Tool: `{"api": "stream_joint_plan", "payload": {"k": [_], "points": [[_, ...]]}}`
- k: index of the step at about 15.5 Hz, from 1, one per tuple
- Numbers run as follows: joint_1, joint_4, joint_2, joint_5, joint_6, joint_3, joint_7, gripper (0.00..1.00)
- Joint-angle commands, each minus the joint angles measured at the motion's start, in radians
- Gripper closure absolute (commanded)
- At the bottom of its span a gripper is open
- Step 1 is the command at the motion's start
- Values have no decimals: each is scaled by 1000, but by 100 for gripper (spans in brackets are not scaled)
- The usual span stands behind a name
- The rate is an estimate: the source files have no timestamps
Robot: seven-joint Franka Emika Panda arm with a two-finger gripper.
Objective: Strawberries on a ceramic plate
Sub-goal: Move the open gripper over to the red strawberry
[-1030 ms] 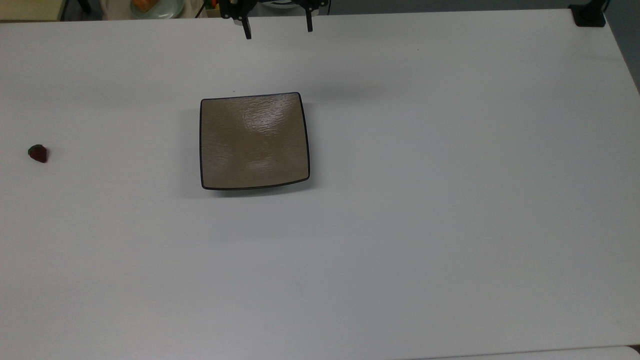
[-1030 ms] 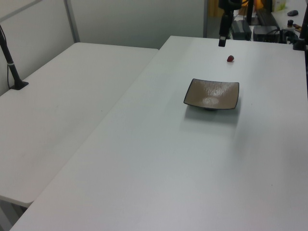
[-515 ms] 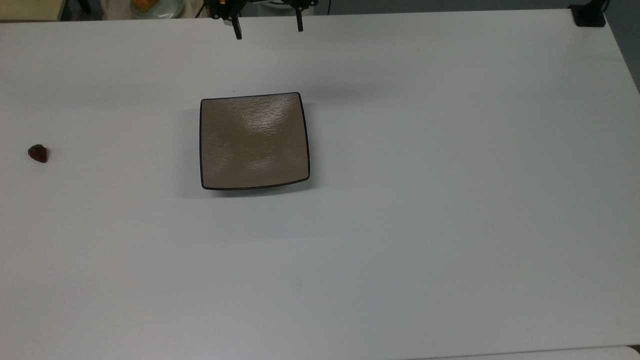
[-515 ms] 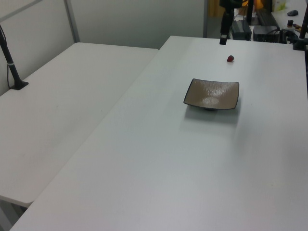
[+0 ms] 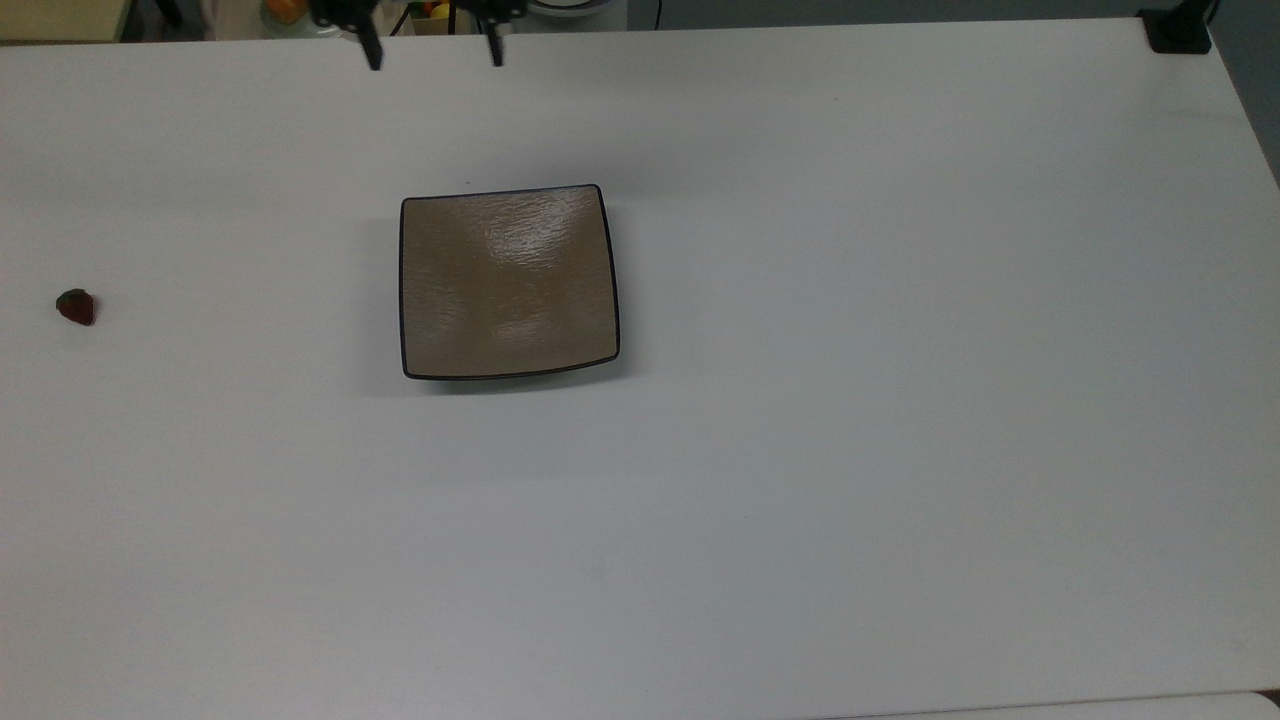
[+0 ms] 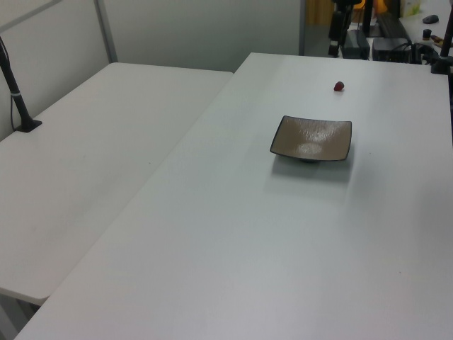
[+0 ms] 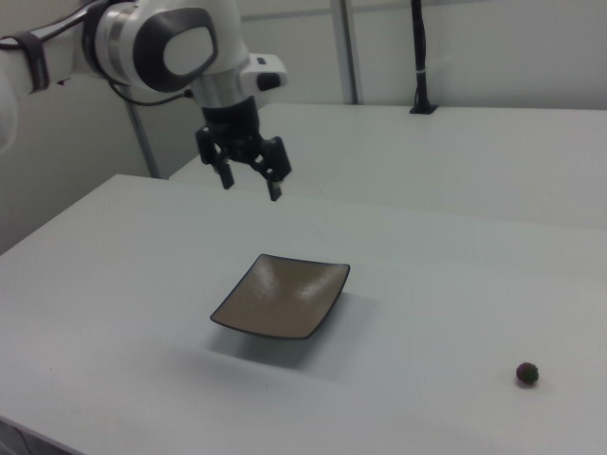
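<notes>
In the top view, the strawberry (image 5: 75, 307) lies alone on the white table (image 5: 900, 400) near the top view's left edge, well apart from the ceramic plate (image 5: 508, 282), which sits bare toward the middle. The gripper (image 5: 433, 52) appears at the top edge, fingers spread wide with nothing between them, above the table's far border and well apart from the fruit. In the left view, the strawberry (image 6: 340, 86) rests beyond the ceramic plate (image 6: 311, 139), toward the far end of the table (image 6: 212, 248); one dark finger of the gripper (image 6: 333, 39) hangs above that far end. In the right view, the gripper (image 7: 250, 177) hangs released above the table (image 7: 427, 275), behind the ceramic plate (image 7: 283, 295), while the strawberry (image 7: 527, 373) sits low at the right view's right, well apart from both. Handling judgement: the fruit is likely very light, soft and easily bruised, with a rounded body that may roll or slip sideways under uneven contact. The fingers should close on the widest part of the red body, not the leafy cap, with light force. The plate's glossy concave surface may let the fruit roll toward the middle once released.
</notes>
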Motion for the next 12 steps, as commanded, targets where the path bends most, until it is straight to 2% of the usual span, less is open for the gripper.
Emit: {"api": "stream_joint_plan", "payload": {"k": [1,4,10,12], "points": [[-73,-10,13,-16,25,3,-42,0],[-138,5,52,-17,48,3,-111,0],[-250,5,135,-29,224,3,-226,0],[-305,50,184,-28,235,3,-301,0]]}}
